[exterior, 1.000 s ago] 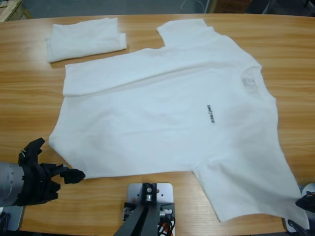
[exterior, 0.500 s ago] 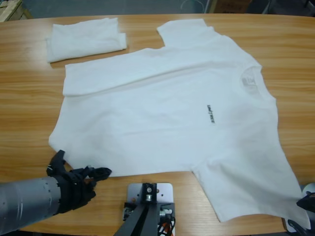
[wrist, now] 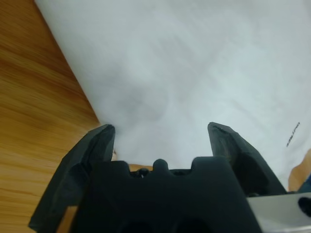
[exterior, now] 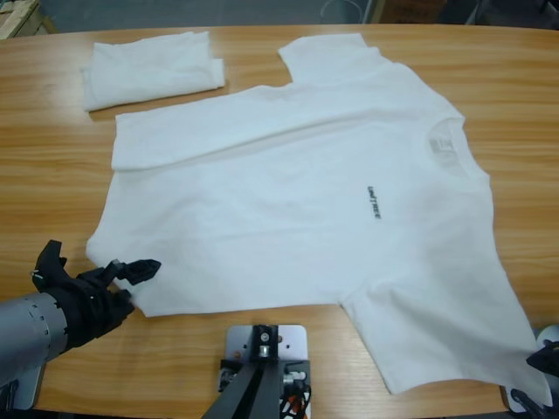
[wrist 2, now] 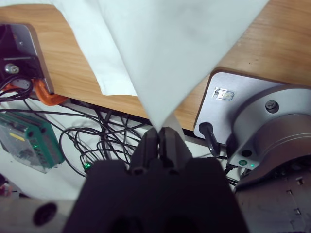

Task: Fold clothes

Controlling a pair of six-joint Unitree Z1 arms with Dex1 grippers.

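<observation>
A large white T-shirt (exterior: 297, 192) lies spread flat on the wooden table (exterior: 52, 175), with dark chest lettering (exterior: 375, 201) and a grey neck label (exterior: 441, 144). My left gripper (exterior: 103, 262) is at the shirt's near-left hem corner. In the left wrist view it (wrist: 163, 128) stands open, one jaw over bare wood and the other over the cloth (wrist: 194, 63). My right gripper (exterior: 541, 358) is at the near-right table edge. In the right wrist view it (wrist 2: 159, 131) is shut on a pinched point of the shirt (wrist 2: 160, 48).
A second white garment (exterior: 153, 68) lies folded at the far left of the table. Below the table's edge the right wrist view shows black cables (wrist 2: 107, 131) and a green circuit board (wrist 2: 29, 141).
The left gripper swung right along the shirt's near edge, then came back left and farther in, so its jaws now straddle the hem corner. The right gripper and shirt stayed still.
</observation>
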